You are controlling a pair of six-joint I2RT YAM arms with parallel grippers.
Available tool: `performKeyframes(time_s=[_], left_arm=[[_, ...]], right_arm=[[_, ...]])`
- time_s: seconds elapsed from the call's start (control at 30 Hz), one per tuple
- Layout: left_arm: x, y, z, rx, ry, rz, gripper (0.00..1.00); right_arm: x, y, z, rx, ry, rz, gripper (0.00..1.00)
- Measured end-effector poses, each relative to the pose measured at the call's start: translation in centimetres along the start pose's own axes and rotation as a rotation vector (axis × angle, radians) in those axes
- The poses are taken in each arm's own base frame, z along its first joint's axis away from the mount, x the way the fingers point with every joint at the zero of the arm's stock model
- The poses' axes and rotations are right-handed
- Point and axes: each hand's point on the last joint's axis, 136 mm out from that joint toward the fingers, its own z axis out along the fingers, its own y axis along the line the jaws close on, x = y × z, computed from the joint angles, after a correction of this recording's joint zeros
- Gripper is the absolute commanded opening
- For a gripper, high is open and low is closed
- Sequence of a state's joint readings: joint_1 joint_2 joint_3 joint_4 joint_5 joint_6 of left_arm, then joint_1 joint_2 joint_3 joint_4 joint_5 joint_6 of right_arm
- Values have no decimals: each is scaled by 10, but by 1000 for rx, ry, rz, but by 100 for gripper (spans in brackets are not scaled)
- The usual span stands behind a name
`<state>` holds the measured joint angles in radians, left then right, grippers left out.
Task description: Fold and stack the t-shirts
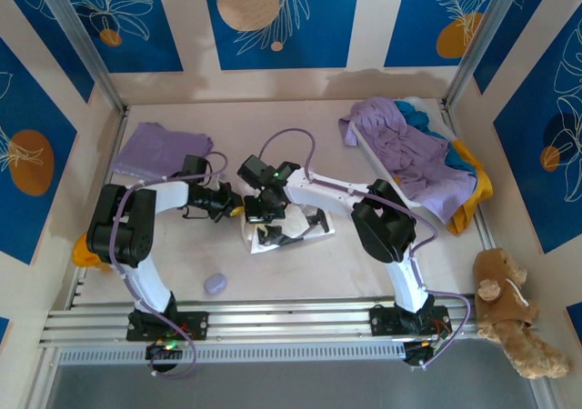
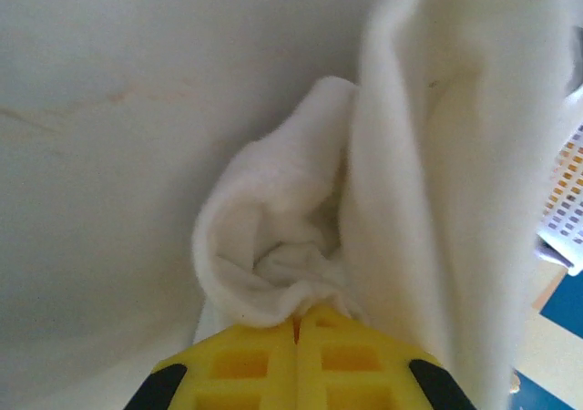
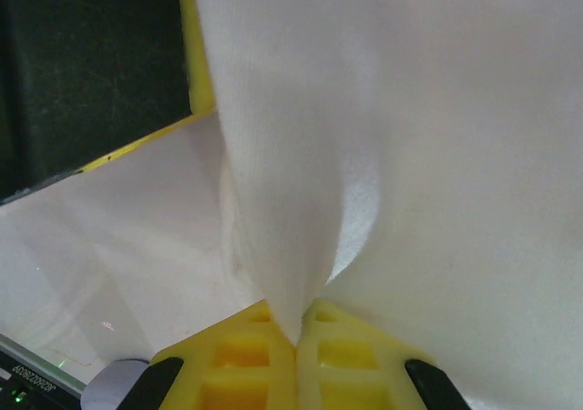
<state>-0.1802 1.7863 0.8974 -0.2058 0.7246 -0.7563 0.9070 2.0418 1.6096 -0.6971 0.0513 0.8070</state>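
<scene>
The white t-shirt with black patches [image 1: 289,229] lies bunched at the table's middle, under both arms. My left gripper [image 1: 238,211] is shut on a rolled white fold [image 2: 273,246] of it, its yellow fingers [image 2: 246,364] pressed together. My right gripper [image 1: 259,214] is shut on another white fold [image 3: 301,200], which rises in a taut sheet from the closed fingers [image 3: 346,355]. A folded lavender shirt [image 1: 160,151] lies at the back left. A lavender shirt [image 1: 409,150] tops a pile with teal [image 1: 427,118] and yellow-orange [image 1: 477,195] cloth at the back right.
A small round lavender blob [image 1: 215,284] sits near the front edge. A brown teddy bear [image 1: 511,309] lies at the front right, off the table. An orange object [image 1: 86,250] peeks out by the left arm. Aluminium rails [image 1: 273,323] run along the front.
</scene>
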Motion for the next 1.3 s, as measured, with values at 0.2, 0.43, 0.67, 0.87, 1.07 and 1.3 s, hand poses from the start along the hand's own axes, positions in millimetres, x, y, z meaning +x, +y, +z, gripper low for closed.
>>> performKeyframes(time_s=[0.2, 0.43, 0.67, 0.87, 1.07, 1.3], left_arm=[[-1, 5, 2, -22, -3, -7, 0], [-6, -7, 9, 2, -10, -9, 0], [-12, -12, 12, 43, -40, -41, 0], [-10, -8, 19, 87, -37, -44, 12], [-8, -12, 17, 107, -46, -31, 30], [-3, -5, -4, 12, -78, -17, 35]], right_arm=[[-1, 0, -2, -40, -3, 13, 0], [3, 6, -1, -88, 27, 14, 0], [9, 9, 7, -111, 70, 17, 0], [15, 1, 32, -102, 132, 39, 0], [15, -4, 39, -98, 153, 66, 16], [15, -1, 34, -107, 147, 66, 29]])
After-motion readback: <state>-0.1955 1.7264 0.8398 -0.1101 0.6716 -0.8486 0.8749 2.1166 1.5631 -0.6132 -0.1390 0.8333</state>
